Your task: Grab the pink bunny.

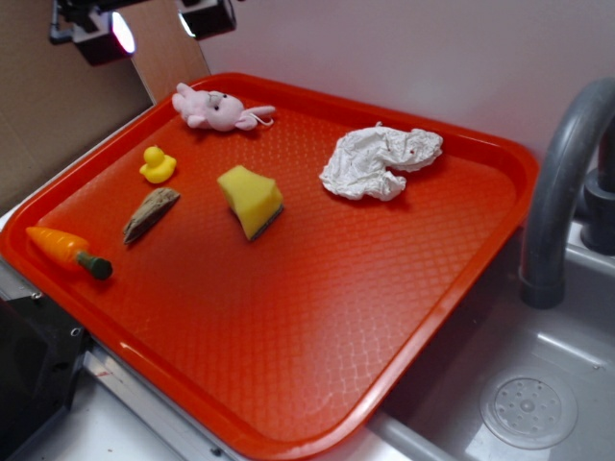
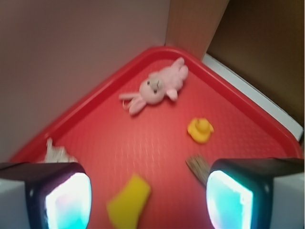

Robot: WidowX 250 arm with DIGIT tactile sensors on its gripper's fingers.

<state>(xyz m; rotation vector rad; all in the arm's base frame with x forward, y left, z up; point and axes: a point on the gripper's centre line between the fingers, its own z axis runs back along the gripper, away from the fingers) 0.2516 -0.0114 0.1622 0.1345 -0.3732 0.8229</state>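
The gripper (image 2: 147,191) hangs high above the red tray (image 1: 452,288), its two lit finger pads (image 2: 66,200) spread wide apart with nothing between them. In the exterior view only the lower part of the gripper (image 1: 159,24) shows, at the top left edge of the picture, above the tray's far corner.

The pink bunny (image 2: 157,88) lies on the tray well ahead of the open jaws, near the far corner, clear of both fingers. It lies flat, head toward the wall side, ears trailing out from the head; in the exterior view the pink bunny (image 1: 216,108) sits just below and slightly right of the gripper, close to the tray's rim.

Nearer the gripper, toward its right finger in the wrist view, is a small yellow duck (image 2: 200,130), and just beside that finger's inner edge a brownish piece (image 2: 196,166), perhaps wood, though the picture is blurred. Between the fingers and a little left of centre lies a yellow sponge (image 2: 128,200). Beyond the left finger a bit of white crumpled paper (image 2: 56,153) shows. An orange toy carrot (image 1: 65,252) lies at the tray's near left edge, seen only in the exterior view, and a grey sink (image 1: 538,384) with a faucet (image 1: 557,192) stands beside the tray.
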